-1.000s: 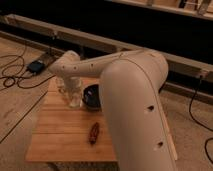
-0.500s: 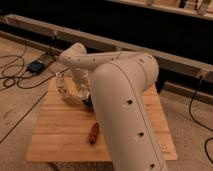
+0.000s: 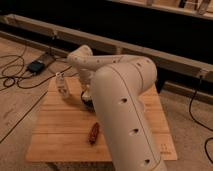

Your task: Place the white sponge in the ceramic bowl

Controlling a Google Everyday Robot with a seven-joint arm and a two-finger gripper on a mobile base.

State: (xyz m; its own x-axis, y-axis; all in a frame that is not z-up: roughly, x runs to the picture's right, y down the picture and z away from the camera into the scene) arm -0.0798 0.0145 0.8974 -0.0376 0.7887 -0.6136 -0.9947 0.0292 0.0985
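My white arm fills the middle of the camera view, bends at an elbow at the back and reaches down to the wooden table. The gripper hangs at the arm's end, right over the left edge of the dark ceramic bowl. Only a thin dark sliver of the bowl shows beside the arm. The white sponge does not show as a separate thing. It may be hidden at the gripper or behind the arm.
A white translucent bottle stands at the table's back left, close to the left of the gripper. A small red-brown object lies near the table's front middle. Cables and a dark box lie on the floor to the left.
The arm's end has moved right and now covers most of the bowl. The gripper has moved from beside the bottle to over the bowl's edge.
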